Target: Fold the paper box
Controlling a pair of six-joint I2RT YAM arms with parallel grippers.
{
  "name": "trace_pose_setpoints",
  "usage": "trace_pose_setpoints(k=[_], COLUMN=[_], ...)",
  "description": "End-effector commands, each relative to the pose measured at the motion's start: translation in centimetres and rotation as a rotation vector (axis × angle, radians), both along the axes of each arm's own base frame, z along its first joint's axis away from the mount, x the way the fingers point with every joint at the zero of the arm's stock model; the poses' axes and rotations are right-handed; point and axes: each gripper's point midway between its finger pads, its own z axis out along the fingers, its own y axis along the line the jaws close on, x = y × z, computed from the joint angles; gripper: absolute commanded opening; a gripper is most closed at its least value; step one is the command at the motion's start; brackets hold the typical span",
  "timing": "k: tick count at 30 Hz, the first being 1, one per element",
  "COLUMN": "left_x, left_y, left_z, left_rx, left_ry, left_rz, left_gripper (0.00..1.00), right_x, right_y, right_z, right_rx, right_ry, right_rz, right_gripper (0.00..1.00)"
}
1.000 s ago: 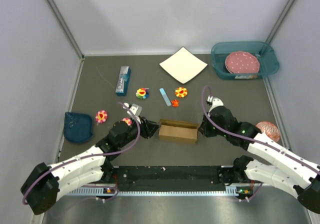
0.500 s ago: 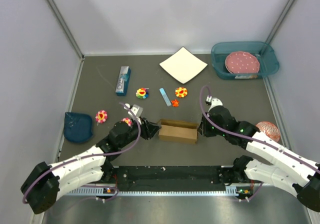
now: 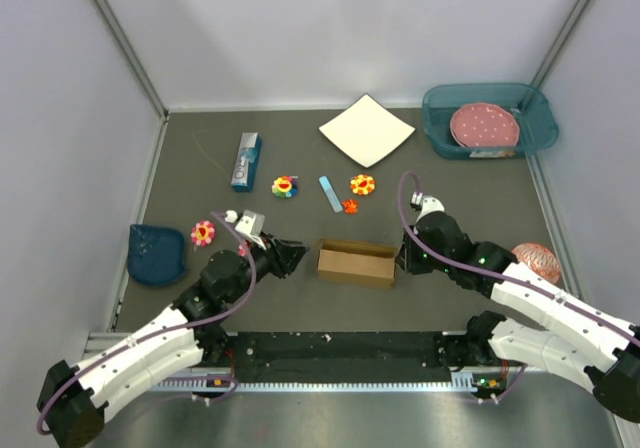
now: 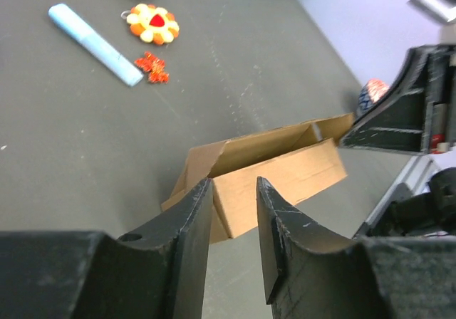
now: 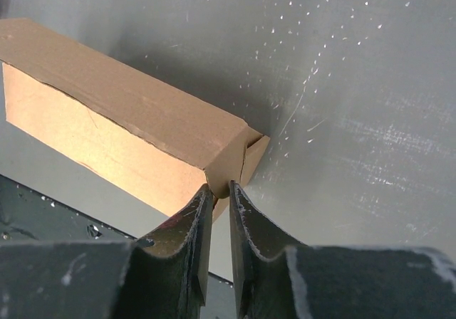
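Paper box [image 3: 355,262] pinched at right end by right end effector [image 5: 221,189]; left end effector [image 4: 234,187] seen slightly parted, empty, just beside box's left end

Lab: panel-walled robot table [image 3: 480,198]

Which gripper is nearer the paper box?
Right. The right gripper pinches the paper box at its right end; the left gripper hangs open off its left end, not touching.
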Motion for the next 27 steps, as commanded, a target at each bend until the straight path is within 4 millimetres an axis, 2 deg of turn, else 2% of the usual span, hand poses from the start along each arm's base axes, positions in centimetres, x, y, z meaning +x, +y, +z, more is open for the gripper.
trace_pose_setpoints(k=[1, 4, 6, 7, 8, 10, 12, 13, 18, 27], left_x=[-1.1, -2.2, -2.5, -2.9, -3.2, -3.9, -4.4, -4.9, -5.0, -3.5], left_y=[-0.7, -2.2, -3.0, -3.9, -4.5, -5.9, -6.8, -7.5, -8.5, -9.3], left_z=[3.7, 3.7, 3.3, 2.5, 3.0, 2.1, 2.5, 1.8, 0.9, -1.2], left_rx=[-0.122, -0.166, -0.157, -0.135, -0.145, -0.115, -0.116, -0.099, -0.089, -0.045], left_ry=[-0.034, -0.023, -0.003, 0.023, 0.011, 0.025, 0.008, 0.025, 0.039, 0.078], left_rz=[-0.052, -0.141, -0.175, -0.21, -0.234, -0.277, -0.306, -0.326, -0.333, -0.275], left_gripper=[0.34, 0.3, 0.28, 0.27, 0.25, 0.24, 0.23, 0.23, 0.22, 0.23], right_x=[0.4, 0.6, 0.6, 0.7, 0.7, 0.7, 0.6, 0.6, 0.5, 0.4], right_y=[0.4, 0.3, 0.3, 0.3, 0.2, 0.3, 0.3, 0.3, 0.4, 0.5], right_z=[0.8, 0.9, 1.0, 1.0, 1.0, 1.1, 1.1, 1.1, 0.9, 1.0], right_rx=[0.001, 0.0, -0.003, -0.004, -0.006, -0.005, -0.008, -0.006, -0.007, -0.011], right_ry=[-0.034, -0.04, -0.044, -0.045, -0.044, -0.046, -0.044, -0.041, -0.034, -0.036], right_rz=[0.008, 0.004, 0.003, 0.004, 0.003, 0.003, 0.005, 0.006, 0.01, 0.018], right_gripper=[0.16, 0.16, 0.15, 0.15, 0.14, 0.13, 0.12, 0.12, 0.11, 0.07])
